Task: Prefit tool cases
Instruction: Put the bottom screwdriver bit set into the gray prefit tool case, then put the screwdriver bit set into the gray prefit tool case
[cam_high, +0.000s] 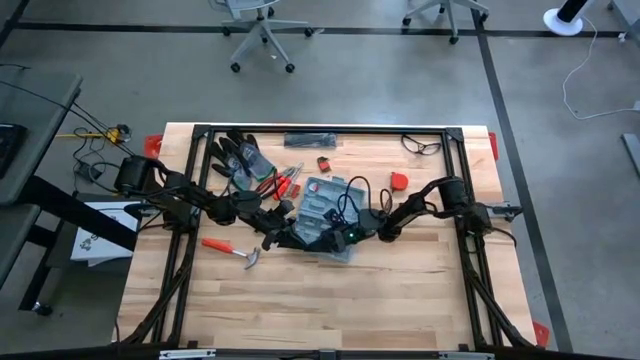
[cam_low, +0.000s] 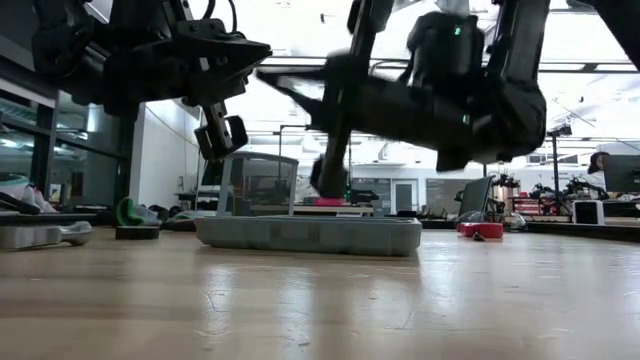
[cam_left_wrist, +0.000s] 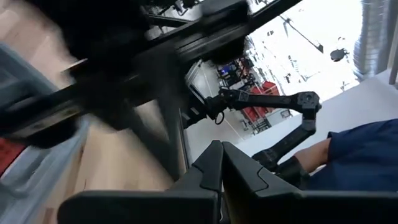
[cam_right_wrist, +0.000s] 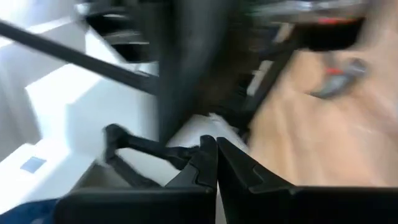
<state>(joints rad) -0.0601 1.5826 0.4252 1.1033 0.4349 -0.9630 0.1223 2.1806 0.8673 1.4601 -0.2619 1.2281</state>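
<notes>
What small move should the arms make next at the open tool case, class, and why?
Probably open one pincer and lower it toward a loose tool. Both the left pincer and right pincer are shut and empty above the open tool case, while the hammer lies outside on the table.

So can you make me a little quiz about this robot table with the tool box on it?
1. True or false: the tool case lies open on the table.
2. Which tool lies alone on the wood, on the left arm's side of the case? A) hammer B) saw C) paintbrush
3. Fill in: the left gripper and the right gripper both have their fingers ____.

Key:
1. True. Its tool-shaped hollows show from above, and the low view shows the lid standing up.
2. A, the hammer with the orange handle.
3. Shut. Each wrist view shows the two fingers pressed together, holding nothing.
</notes>
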